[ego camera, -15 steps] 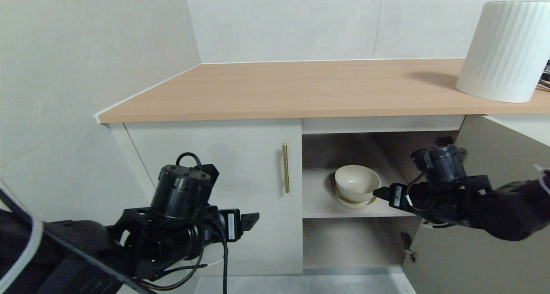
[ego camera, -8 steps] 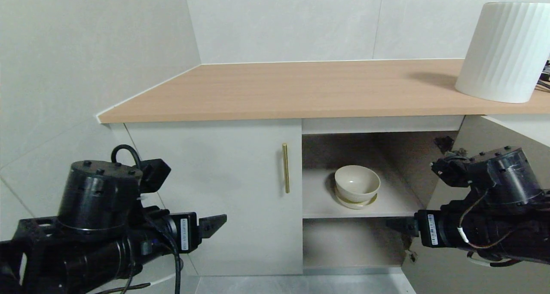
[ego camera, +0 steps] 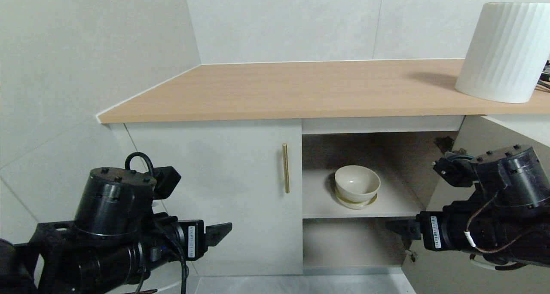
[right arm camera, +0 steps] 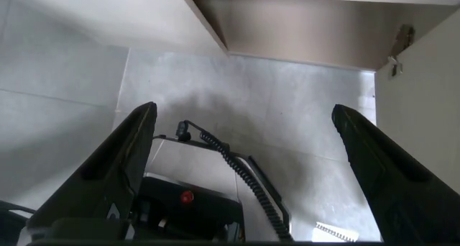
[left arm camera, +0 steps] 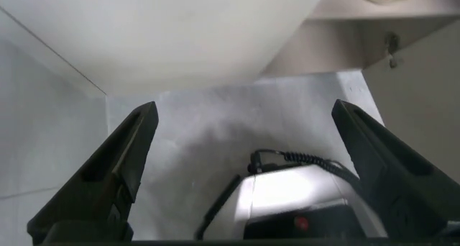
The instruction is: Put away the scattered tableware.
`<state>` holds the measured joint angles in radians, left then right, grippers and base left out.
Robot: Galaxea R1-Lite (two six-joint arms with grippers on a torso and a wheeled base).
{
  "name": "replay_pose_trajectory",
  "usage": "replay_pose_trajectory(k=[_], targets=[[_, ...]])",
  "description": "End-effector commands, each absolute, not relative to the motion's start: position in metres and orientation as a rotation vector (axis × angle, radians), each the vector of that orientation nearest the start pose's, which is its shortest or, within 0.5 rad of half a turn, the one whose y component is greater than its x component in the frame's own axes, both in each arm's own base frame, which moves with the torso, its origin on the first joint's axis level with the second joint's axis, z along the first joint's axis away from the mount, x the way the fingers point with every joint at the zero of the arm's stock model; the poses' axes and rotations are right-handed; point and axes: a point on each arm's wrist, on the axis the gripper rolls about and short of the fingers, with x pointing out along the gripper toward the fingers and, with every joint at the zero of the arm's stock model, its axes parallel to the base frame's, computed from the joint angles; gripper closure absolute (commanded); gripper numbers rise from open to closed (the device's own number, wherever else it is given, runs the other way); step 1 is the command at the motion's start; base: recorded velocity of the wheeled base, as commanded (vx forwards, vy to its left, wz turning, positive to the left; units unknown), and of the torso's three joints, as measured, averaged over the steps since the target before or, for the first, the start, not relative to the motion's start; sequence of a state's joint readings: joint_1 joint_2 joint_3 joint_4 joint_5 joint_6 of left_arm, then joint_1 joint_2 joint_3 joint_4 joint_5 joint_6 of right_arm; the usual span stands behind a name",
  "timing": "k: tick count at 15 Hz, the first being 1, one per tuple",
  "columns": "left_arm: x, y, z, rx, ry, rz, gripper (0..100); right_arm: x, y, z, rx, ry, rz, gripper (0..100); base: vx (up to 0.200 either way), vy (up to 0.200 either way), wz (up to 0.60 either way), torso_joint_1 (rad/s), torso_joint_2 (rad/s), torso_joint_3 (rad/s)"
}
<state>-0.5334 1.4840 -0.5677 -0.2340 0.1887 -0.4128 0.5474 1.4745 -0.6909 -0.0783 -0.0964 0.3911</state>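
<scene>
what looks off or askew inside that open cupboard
Nothing stands out. The bowl sits upright on its plate on the cupboard shelf, with nothing spilled or broken around it. The right door simply stands open.

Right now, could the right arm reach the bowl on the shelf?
Probably yes: the cabinet door stands open and nothing lies between the right pincer and the bowl, though it sits below the shelf.

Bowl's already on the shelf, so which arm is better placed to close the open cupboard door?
Right, probably: the right tool is beside the open door, while the left tool faces the closed door, farther off.
</scene>
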Motion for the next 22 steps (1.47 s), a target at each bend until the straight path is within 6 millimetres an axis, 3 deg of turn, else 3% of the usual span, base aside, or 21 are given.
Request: replay_pose_trajectory(k=[1, 13, 22], targets=[[0.1928, -0.1126, 0.1359, -0.143, 0.72, -0.198, 0, 0.1951, 0.1168, 0.1607, 0.142, 0.751, 0.292, 0, -0.2, 0.0, 0.0, -0.002, 0.0, 0.002], [0.1927, -0.1126, 0.1365, -0.143, 0.719, -0.198, 0, 0.1984, 0.119, 0.1537, 0.135, 0.78, 0.29, 0, -0.2, 0.0, 0.0, 0.005, 0.0, 0.002], [0.1924, -0.1124, 0.1366, -0.143, 0.717, -0.199, 0, 0.1963, 0.1177, 0.1542, 0.131, 0.781, 0.291, 0, 0.0, 0.0, 0.0, 0.0, 0.0, 0.0]])
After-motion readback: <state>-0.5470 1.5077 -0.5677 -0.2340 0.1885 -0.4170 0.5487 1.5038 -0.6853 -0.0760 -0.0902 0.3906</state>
